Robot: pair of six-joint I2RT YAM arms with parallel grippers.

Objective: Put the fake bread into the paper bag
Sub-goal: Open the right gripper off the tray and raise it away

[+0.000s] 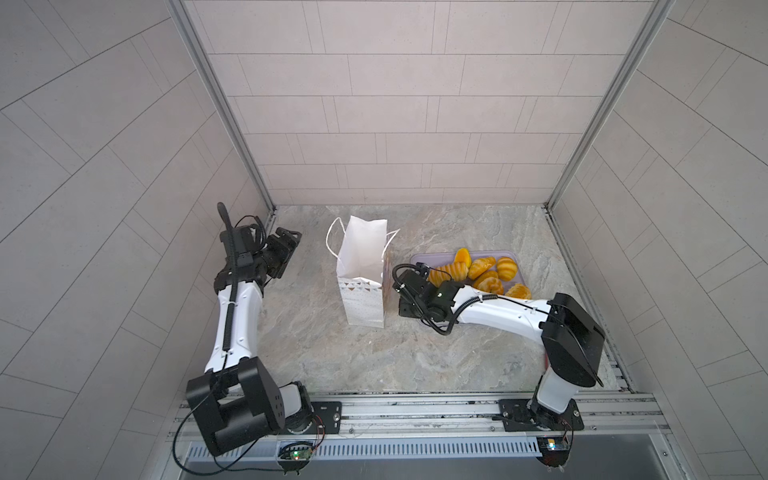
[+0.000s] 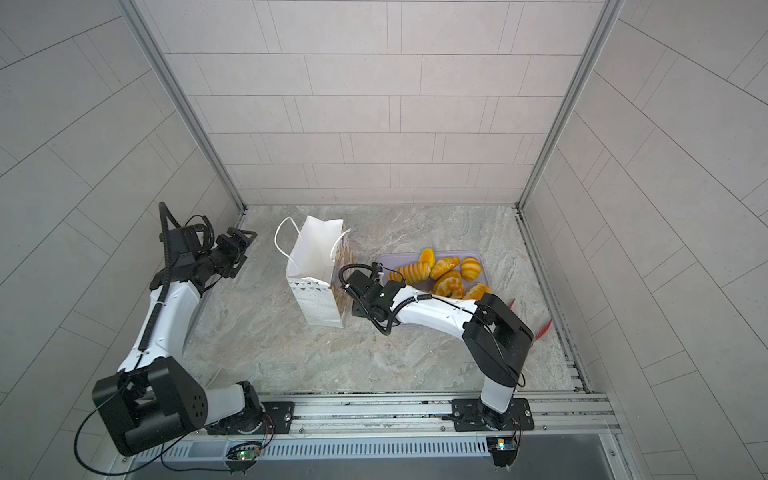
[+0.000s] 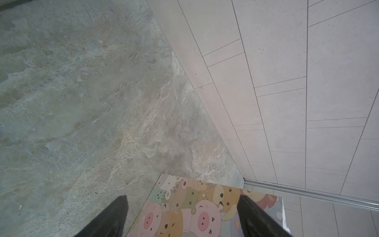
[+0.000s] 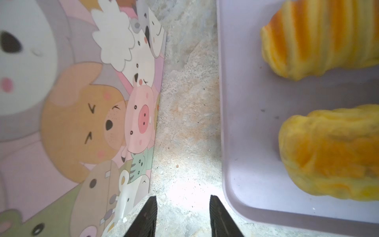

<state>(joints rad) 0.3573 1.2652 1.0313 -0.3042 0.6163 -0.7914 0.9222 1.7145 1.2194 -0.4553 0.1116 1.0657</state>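
Observation:
The paper bag (image 1: 360, 257) stands upright and open-mouthed at mid-table in both top views (image 2: 312, 257); its cartoon animal face shows in the left wrist view (image 3: 184, 211) and the right wrist view (image 4: 82, 123). Several pieces of fake bread (image 1: 482, 270) lie on a lilac tray (image 1: 422, 258) right of the bag. My right gripper (image 4: 183, 203) is open and empty, low over the table strip between bag and tray; a ridged loaf (image 4: 320, 37) and another piece (image 4: 332, 151) lie beside it. My left gripper (image 1: 287, 240) is open and empty, left of the bag and apart from it.
Tiled walls close in the back and both sides. A metal rail (image 1: 415, 409) with both arm bases runs along the front. A red item (image 2: 543, 328) lies by the right wall, partly behind the right arm's elbow. Marbled table (image 1: 332, 353) spreads in front of the bag.

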